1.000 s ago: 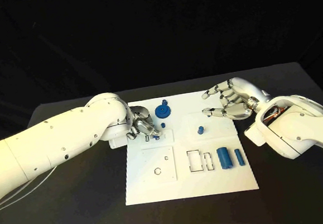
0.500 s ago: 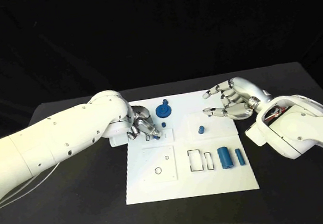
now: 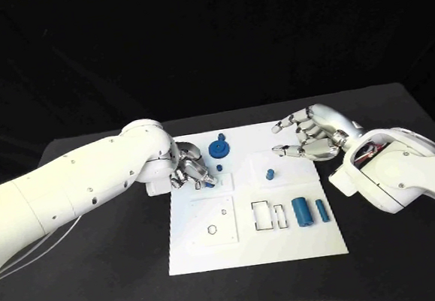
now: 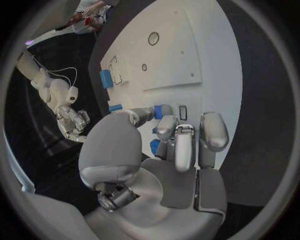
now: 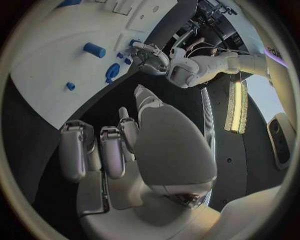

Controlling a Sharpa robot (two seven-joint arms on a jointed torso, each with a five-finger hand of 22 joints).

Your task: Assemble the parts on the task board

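two blue cylinders [image 3: 309, 211] lie loose at the task board's [image 3: 255, 247] near end, so much seems undone, while farther off the left hand [image 3: 191, 171] pinches a small blue part [image 3: 210, 184] low over the board and the right hand [image 3: 311, 137] hangs half-curled, holding nothing.

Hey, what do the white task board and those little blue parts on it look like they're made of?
The task board looks like rigid matte white plastic or painted sheet: flat, even white, with crisp cut-out slots and holes and no glare. The blue parts, such as the round gear-like piece and the cylinder, look like solid-coloured matte plastic, possibly printed or moulded: uniform blue, dull surface. Neither material is certain from looks alone.
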